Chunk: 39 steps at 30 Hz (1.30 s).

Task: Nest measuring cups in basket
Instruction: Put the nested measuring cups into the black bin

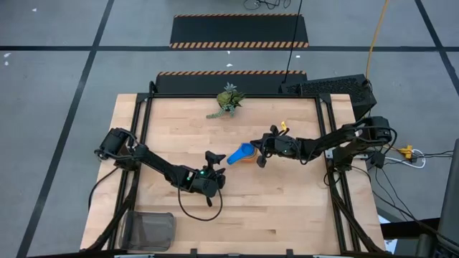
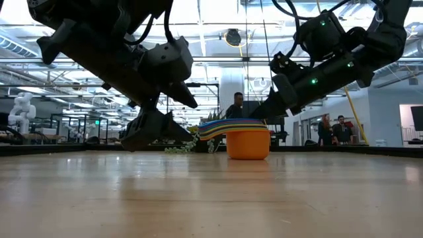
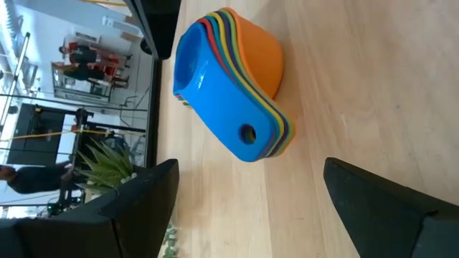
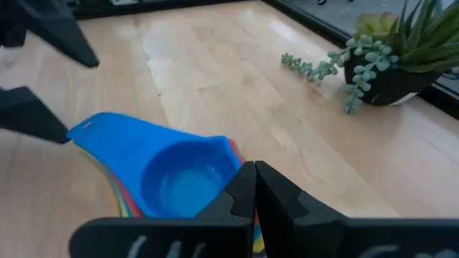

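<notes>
So the measuring cups are all nested into one glossy plastic stack near table centre, blue on top, round orange one outermost. The see-through mesh basket sits way off at the table's 7 o'clock corner with nothing visible inside. Right gripper is pinched together at the stack's rim. Left gripper is spread wide beside the handles.

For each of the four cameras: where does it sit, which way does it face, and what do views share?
High: overhead, straight down; both arms, basket.
Low: tabletop height, level; both arms above the cup stack.
Left wrist: past open left gripper toward the stack.
Right wrist: over shut right gripper, plant beyond.
All four share the stack.
</notes>
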Each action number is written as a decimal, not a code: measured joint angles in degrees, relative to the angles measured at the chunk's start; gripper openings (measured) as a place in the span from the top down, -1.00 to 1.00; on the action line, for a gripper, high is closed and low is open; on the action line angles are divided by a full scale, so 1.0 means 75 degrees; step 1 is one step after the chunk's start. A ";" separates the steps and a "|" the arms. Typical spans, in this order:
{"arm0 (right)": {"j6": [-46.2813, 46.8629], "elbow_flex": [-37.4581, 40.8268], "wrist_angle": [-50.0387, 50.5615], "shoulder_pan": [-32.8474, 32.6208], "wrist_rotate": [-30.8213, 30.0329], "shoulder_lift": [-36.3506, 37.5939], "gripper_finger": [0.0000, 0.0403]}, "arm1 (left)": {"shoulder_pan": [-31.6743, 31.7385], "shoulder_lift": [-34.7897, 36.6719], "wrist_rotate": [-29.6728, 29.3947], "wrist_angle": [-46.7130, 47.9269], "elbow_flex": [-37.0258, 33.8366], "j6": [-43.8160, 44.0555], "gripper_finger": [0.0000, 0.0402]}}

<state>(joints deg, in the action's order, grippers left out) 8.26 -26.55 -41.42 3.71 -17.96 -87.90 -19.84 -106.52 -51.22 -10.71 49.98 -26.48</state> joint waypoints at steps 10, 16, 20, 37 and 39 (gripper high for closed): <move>0.0227 0.0054 0.0113 -0.0013 -0.0023 0.0005 1.00 | 0.0000 0.0000 0.0032 -0.0016 0.0000 0.0038 -0.74; 0.0302 0.0149 0.0055 -0.0013 -0.0029 0.0015 1.00 | 0.0000 0.0000 0.0041 -0.0026 0.0000 0.0026 -0.74; 0.0354 0.0149 0.0068 -0.0013 -0.0029 0.0015 1.00 | 0.0000 0.0000 0.0052 -0.0087 0.0000 -0.0026 -0.74; 0.0351 0.0157 0.0138 -0.0014 -0.0029 0.0009 1.00 | 0.0095 0.0000 0.0431 -0.0844 0.0000 -0.0659 -0.74; 0.0351 0.0157 0.0167 -0.0013 -0.0029 0.0009 1.00 | 0.0146 -0.0005 0.0431 -0.0846 0.0000 -0.0708 -0.74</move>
<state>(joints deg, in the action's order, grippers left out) 10.90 -25.36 -40.17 3.62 -18.17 -87.83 -18.74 -106.56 -47.99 -17.06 49.98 -31.79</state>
